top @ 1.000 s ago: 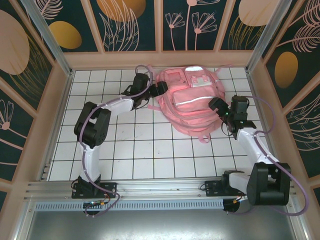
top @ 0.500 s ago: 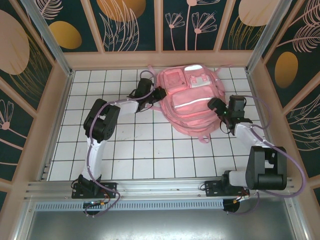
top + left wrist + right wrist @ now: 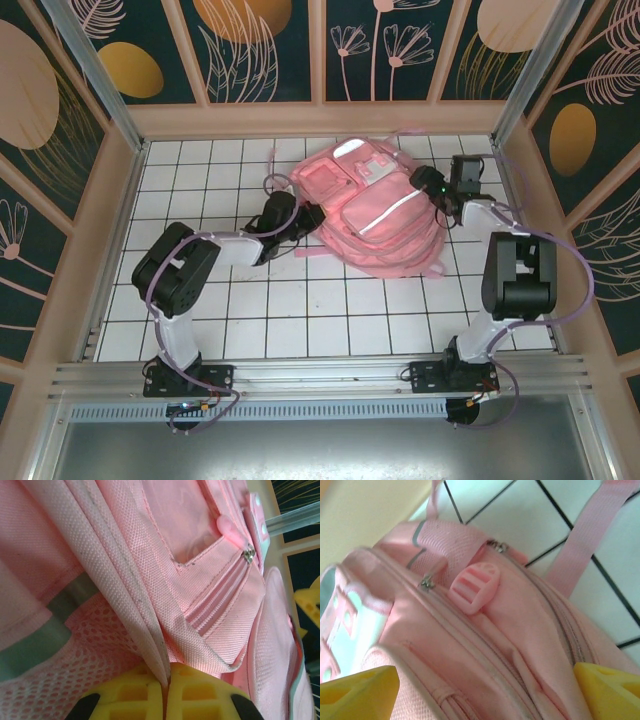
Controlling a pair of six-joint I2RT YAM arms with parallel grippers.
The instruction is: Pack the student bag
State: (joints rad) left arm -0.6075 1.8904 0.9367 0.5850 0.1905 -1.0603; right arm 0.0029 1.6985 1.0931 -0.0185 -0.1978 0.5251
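The student bag (image 3: 375,215), a large soft pink backpack with pale reflective stripes, lies front-up and turned at an angle at the back of the white tiled table. My left gripper (image 3: 308,222) is at its left edge. In the left wrist view the yellow fingers (image 3: 200,690) are shut on a fold of the bag's pink fabric (image 3: 165,645), beside mesh. My right gripper (image 3: 432,185) is at the bag's upper right corner. It stands open (image 3: 485,695), its yellow fingertips (image 3: 360,692) wide apart on either side of the bag's zippered top (image 3: 520,630).
A pink ribbed buckle (image 3: 472,587) and metal zipper pulls (image 3: 426,582) sit on the bag's top. A pink strap (image 3: 580,540) trails over the tiles. Wooden walls (image 3: 320,118) fence the table close behind and to the right of the bag.
My left gripper closed on the bag's edge and pulled back toward the near side, turning the bag. The right arm swung farther back, and its gripper now sits over the bag's top corner.
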